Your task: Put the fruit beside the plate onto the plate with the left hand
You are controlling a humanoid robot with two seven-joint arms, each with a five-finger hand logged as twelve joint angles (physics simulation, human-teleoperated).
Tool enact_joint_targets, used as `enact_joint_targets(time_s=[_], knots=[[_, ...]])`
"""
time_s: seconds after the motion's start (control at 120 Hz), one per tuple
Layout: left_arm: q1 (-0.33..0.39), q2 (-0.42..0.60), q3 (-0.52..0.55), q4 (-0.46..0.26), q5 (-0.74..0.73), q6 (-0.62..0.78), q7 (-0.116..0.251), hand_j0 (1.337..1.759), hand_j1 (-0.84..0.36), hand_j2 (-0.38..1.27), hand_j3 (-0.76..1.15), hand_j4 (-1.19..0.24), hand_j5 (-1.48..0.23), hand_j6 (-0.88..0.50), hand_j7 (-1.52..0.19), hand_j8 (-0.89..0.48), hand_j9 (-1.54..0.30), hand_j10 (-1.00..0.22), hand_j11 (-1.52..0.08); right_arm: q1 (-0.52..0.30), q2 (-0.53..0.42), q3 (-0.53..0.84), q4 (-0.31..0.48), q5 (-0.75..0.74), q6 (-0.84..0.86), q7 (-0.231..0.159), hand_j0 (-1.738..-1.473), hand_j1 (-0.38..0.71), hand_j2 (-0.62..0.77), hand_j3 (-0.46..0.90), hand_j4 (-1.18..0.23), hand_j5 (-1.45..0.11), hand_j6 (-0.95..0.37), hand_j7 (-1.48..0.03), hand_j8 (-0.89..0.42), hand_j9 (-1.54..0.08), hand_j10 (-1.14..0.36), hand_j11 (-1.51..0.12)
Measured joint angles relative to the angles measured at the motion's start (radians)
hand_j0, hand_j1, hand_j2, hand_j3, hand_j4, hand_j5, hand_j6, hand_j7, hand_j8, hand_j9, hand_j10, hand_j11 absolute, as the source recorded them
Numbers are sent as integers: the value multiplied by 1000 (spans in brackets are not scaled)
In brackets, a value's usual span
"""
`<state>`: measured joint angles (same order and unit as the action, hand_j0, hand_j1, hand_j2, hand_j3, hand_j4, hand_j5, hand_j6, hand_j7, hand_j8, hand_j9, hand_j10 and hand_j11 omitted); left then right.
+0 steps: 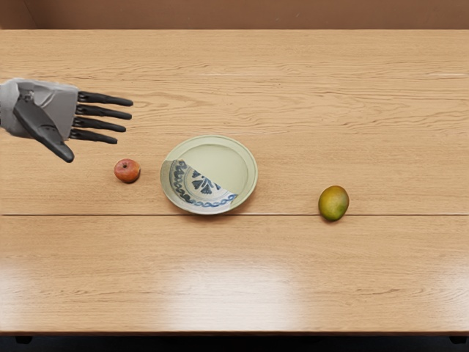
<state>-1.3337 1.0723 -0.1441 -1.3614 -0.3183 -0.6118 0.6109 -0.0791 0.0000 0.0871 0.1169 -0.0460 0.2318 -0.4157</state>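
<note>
A small red apple [127,170] lies on the wooden table just left of a pale green plate [238,163] with a blue pattern. The plate holds nothing. My left hand [91,125] comes in from the left edge and hovers above and to the left of the apple, apart from it. Its black fingers [106,113] are stretched out straight toward the right and the thumb points down and right, with nothing in the grasp. The right arm does not show.
A green-yellow mango [333,202] lies to the right of the plate, well apart from it. The wooden table [293,279] runs wide on all sides, with its front edge near the bottom of the view.
</note>
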Motion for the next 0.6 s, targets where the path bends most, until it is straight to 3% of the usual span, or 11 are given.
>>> enact_joint_targets(time_s=[0.442,0.525,0.6], knots=[[-10,41,-14,-68,12,0,0,1658,337,0,0,-9,-13,-8,-13,-9,-13,-9,-13,-2,0,-1,0,-1,0,0,-1658,-349,0,0,0,0,0,0,0,0,0,0],[-15,42,-42,-82,100,0,0,1658,336,0,0,-9,-13,-9,-13,-9,-13,-10,-13,-2,0,0,0,0,-1,0,-1658,-349,0,0,0,0,0,0,0,0,0,0],[-15,40,-66,-123,271,0,0,1658,335,1,0,-10,-14,-10,-14,-11,-14,-11,-14,-1,0,0,0,0,-2,0,-1658,-349,0,0,0,0,0,0,0,0,0,0]])
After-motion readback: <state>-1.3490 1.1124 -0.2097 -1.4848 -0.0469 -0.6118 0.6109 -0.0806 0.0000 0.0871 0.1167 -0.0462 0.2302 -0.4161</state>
